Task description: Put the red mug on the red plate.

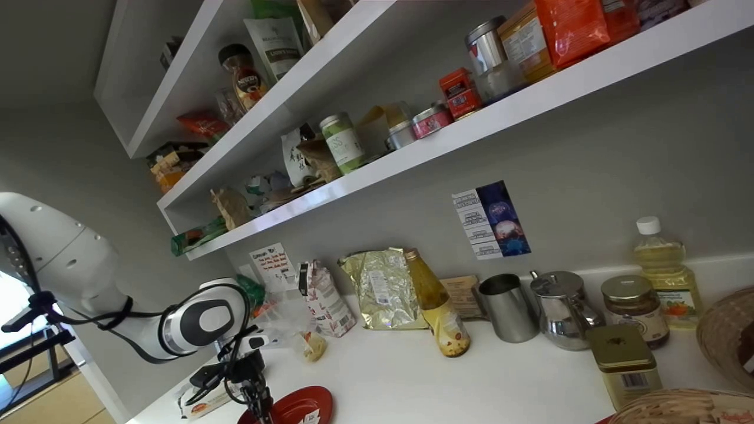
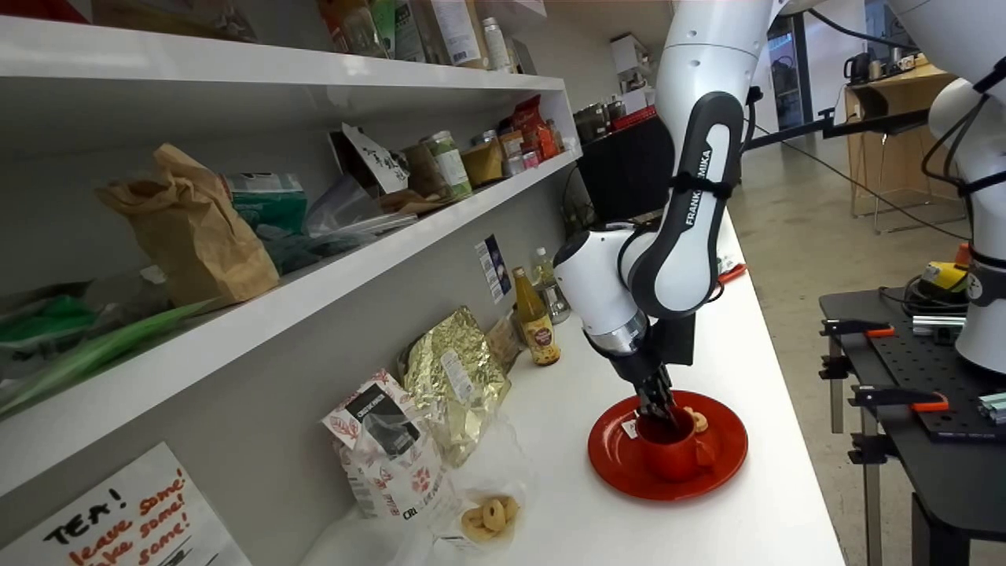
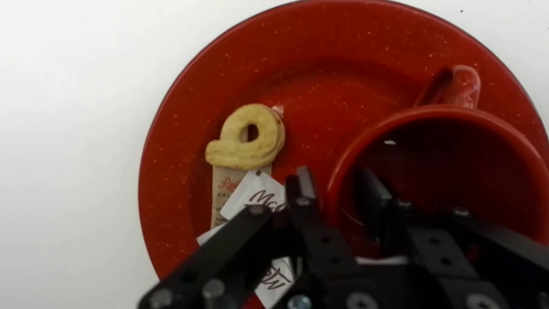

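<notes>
The red mug (image 2: 668,456) stands upright on the red plate (image 2: 609,456) in an exterior view. In the wrist view the mug (image 3: 463,171) is at the right part of the plate (image 3: 193,111), its handle towards the top. My gripper (image 3: 341,186) straddles the mug's wall, one finger outside and one inside. Gaps show between the fingers and the wall, so the jaws look open. The gripper (image 2: 659,405) also shows over the mug's rim in an exterior view. Part of the plate (image 1: 303,403) is at the bottom of an exterior view; the mug is not discernible there.
A ring-shaped biscuit (image 3: 251,139) and paper packets (image 3: 253,195) lie on the plate beside the mug. A bag of rings (image 2: 491,515), a patterned bag (image 2: 393,456), a gold foil bag (image 2: 456,385) and a yellow bottle (image 2: 537,318) stand along the wall. Shelves (image 1: 412,138) hang above.
</notes>
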